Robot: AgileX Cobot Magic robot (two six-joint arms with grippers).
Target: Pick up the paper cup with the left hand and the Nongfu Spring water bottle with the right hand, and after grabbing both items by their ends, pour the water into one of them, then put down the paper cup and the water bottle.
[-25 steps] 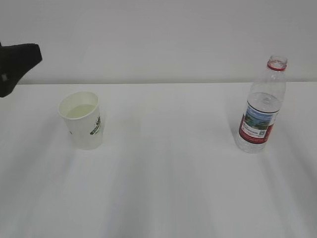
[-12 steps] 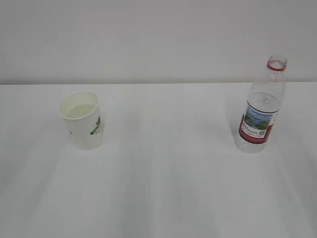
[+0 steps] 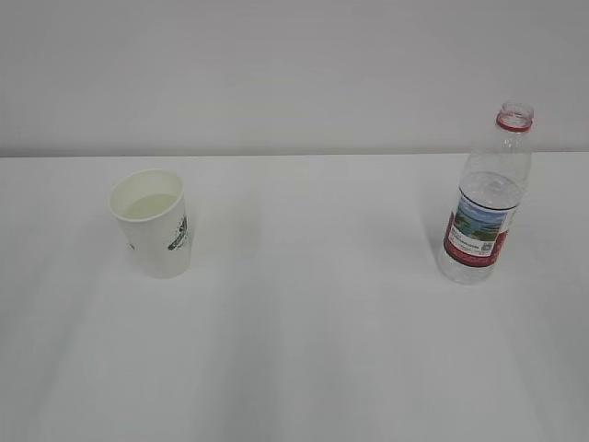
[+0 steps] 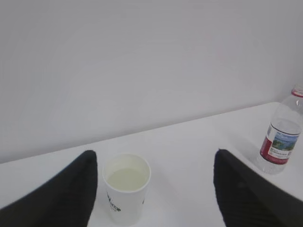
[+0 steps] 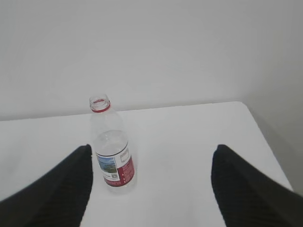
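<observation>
The white paper cup [image 3: 153, 223] with its green logo stands upright on the left of the table, holding pale water [image 3: 149, 205]. The Nongfu Spring water bottle [image 3: 486, 210], uncapped and red-labelled, stands upright on the right. Neither arm shows in the exterior view. In the left wrist view my left gripper [image 4: 154, 163] is open and drawn back, with the cup [image 4: 126, 194] just inside its left finger [image 4: 71, 194], apart from it; the bottle [image 4: 281, 142] shows far right. My right gripper [image 5: 150, 158] is open too, empty, with the bottle [image 5: 111, 151] near its left finger [image 5: 66, 189].
The white table [image 3: 313, 350] runs to a plain white wall behind. Its right edge [image 5: 265, 142] shows in the right wrist view, with grey floor beyond.
The left arm, visible at the exterior view's left edge a second ago, has drawn out of that view. Cup and bottle have not moved.
</observation>
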